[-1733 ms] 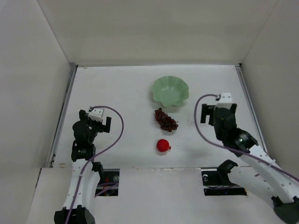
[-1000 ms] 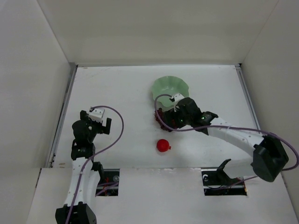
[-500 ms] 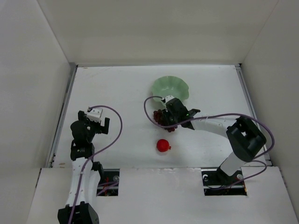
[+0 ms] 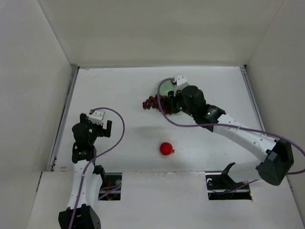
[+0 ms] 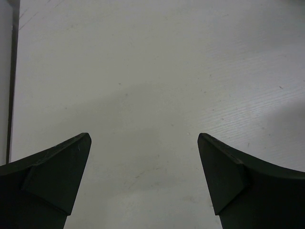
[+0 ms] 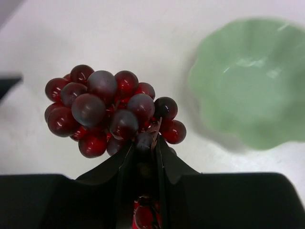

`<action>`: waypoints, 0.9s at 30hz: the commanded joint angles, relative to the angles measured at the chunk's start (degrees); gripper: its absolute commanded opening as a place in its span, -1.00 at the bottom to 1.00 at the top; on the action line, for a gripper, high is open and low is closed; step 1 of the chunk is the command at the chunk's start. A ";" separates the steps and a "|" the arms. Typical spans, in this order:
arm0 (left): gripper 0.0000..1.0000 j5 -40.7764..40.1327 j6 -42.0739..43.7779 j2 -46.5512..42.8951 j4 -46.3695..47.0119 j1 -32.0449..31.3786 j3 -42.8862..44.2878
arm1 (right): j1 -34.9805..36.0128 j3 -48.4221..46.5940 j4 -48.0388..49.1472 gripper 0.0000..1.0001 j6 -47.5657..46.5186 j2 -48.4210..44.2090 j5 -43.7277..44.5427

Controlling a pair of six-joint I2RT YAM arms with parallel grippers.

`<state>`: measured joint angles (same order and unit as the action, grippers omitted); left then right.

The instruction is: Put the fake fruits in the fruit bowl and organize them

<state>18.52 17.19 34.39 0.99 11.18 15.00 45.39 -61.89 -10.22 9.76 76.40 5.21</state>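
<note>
My right gripper point(image 6: 143, 143) is shut on the dark maroon grape bunch point(image 6: 107, 112), pinching it near its stem end. In the top view the grapes point(image 4: 151, 102) hang lifted off the table, left of the mint-green scalloped fruit bowl point(image 4: 165, 88), which the right arm mostly covers. The bowl point(image 6: 248, 81) shows empty in the right wrist view, to the right of the grapes. The red apple-like fruit point(image 4: 166, 149) lies on the table nearer the front. My left gripper point(image 5: 143, 143) is open over bare table at the left point(image 4: 97, 125).
White walls enclose the table on three sides. The right arm's purple cable point(image 4: 164, 112) loops beside the bowl. A dark gap runs along the table's left edge point(image 4: 66, 114).
The right gripper reached the grapes, shut on them and lifted them up and to the left, toward the bowl's left side. The left arm stayed put.
</note>
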 commanded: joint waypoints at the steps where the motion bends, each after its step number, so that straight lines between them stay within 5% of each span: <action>1: 1.00 1.34 0.48 0.41 1.99 -0.41 0.64 | -6.39 -7.00 5.74 -1.00 2.81 3.03 4.36; 10: 1.00 1.34 0.30 -1.60 1.38 0.46 0.64 | -12.99 -18.35 6.44 -0.87 0.78 23.34 11.31; 12: 1.00 1.43 0.12 -2.22 1.38 0.99 0.46 | -13.70 -19.67 6.09 -0.31 1.23 24.23 11.22; 13: 1.00 1.51 0.12 -2.40 1.38 1.17 0.46 | -13.79 -19.94 6.00 0.15 1.31 23.89 11.22; 14: 1.00 1.78 0.12 -2.40 1.29 1.34 0.46 | -13.62 -19.76 6.17 0.95 1.32 22.75 11.14; 21: 1.00 2.22 0.12 -1.08 1.47 1.35 0.55 | -4.94 -10.11 8.64 1.00 -1.49 5.71 10.17; 27: 1.00 2.22 0.56 -0.64 1.64 0.73 0.38 | 8.95 1.66 -7.42 1.00 -0.37 -0.46 2.08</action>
<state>19.38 17.21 33.65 1.02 12.23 15.00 50.78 -65.84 -6.85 8.80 74.13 11.35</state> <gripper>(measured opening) 0.997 0.998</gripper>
